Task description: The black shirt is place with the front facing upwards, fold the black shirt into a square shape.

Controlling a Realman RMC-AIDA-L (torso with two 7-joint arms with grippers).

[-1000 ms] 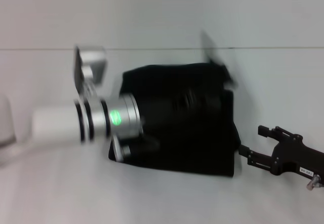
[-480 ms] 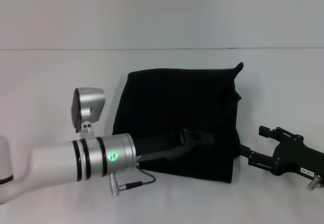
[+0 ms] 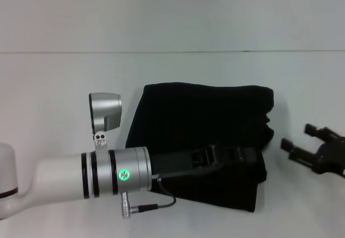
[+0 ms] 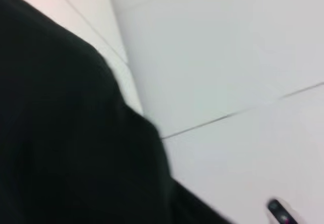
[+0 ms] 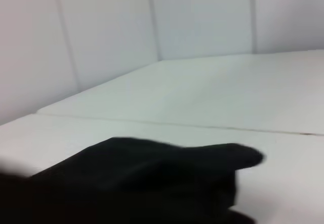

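The white tabletop [image 3: 64,87] fills the scene and carries the black shirt [image 3: 199,119], which lies near the middle, folded into a rough rectangle with its long edges running left to right. Its far right corner sticks out a little, and its right edge is bunched and uneven.

The left arm [image 3: 81,176] reaches in from the near left. Its left tool [image 3: 237,156] lies over the near right part of the shirt, close to that bunched edge. The tool is black against black cloth, so I cannot tell whether its fingers are apart, together or clamped on the fabric.

The right tool [image 3: 302,141] sits at the right edge of the scene, just beside the shirt's right side but clear of it. Its two fingers stand apart with nothing between them.

In the left wrist view the shirt [image 4: 66,133] fills the frame's dark half.
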